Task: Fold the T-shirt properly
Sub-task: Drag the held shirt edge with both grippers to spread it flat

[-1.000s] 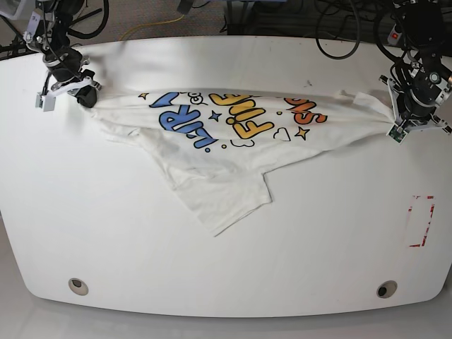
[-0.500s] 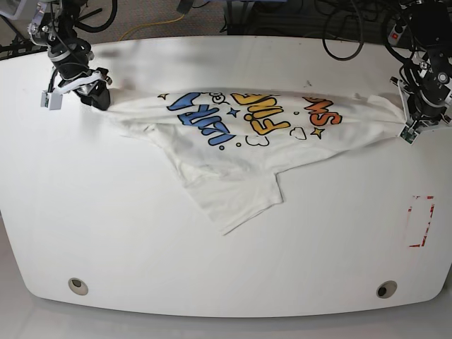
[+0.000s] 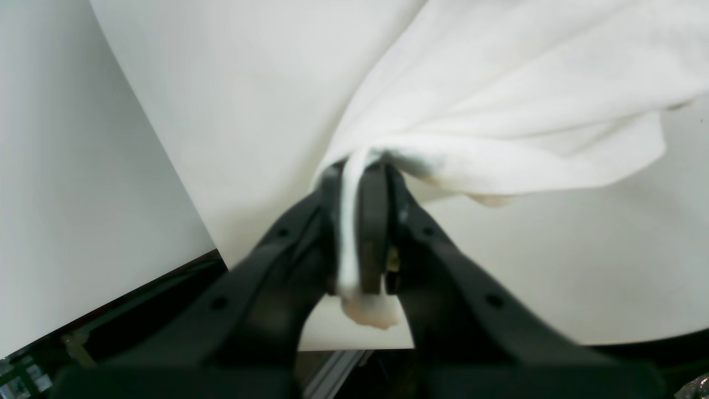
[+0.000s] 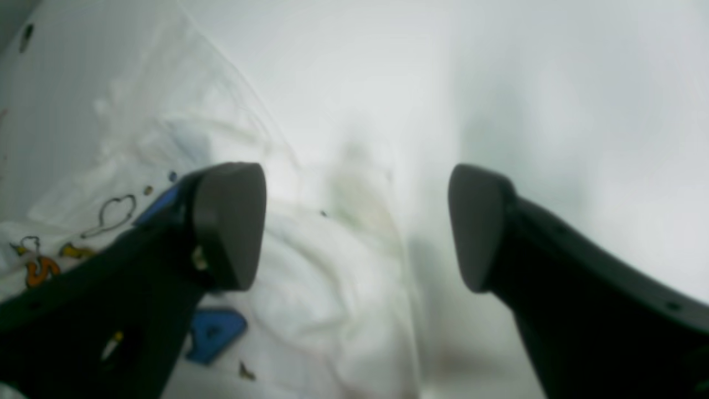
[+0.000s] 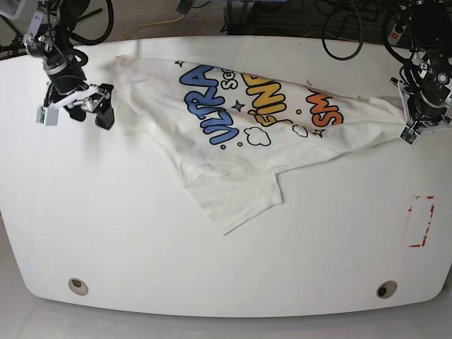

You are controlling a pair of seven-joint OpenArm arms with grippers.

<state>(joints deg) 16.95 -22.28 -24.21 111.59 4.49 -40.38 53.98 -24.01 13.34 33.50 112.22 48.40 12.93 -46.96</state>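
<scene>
The white T-shirt point(image 5: 233, 162) lies print side up across the back half of the table, one sleeve pointing toward the front. Its blue and yellow lettering point(image 5: 215, 116) shows. My left gripper point(image 5: 415, 133), at the right of the base view, is shut on the T-shirt's right end; the left wrist view shows a bunch of white cloth point(image 3: 498, 111) pinched in the left gripper point(image 3: 357, 221). My right gripper point(image 5: 90, 111) stands open just left of the T-shirt's blurred left end. In the right wrist view the right gripper point(image 4: 354, 221) holds nothing, and the T-shirt point(image 4: 310, 310) lies below it.
The white table point(image 5: 212, 282) has two round holes point(image 5: 78, 286) point(image 5: 386, 289) near its front edge. A red-marked rectangle point(image 5: 421, 221) sits at the right. Cables point(image 5: 339, 35) hang behind the back edge.
My right gripper opened and let go of the T-shirt's left end, then drew up and away. The cloth fell back and spread, showing more print. The left gripper kept its hold.
</scene>
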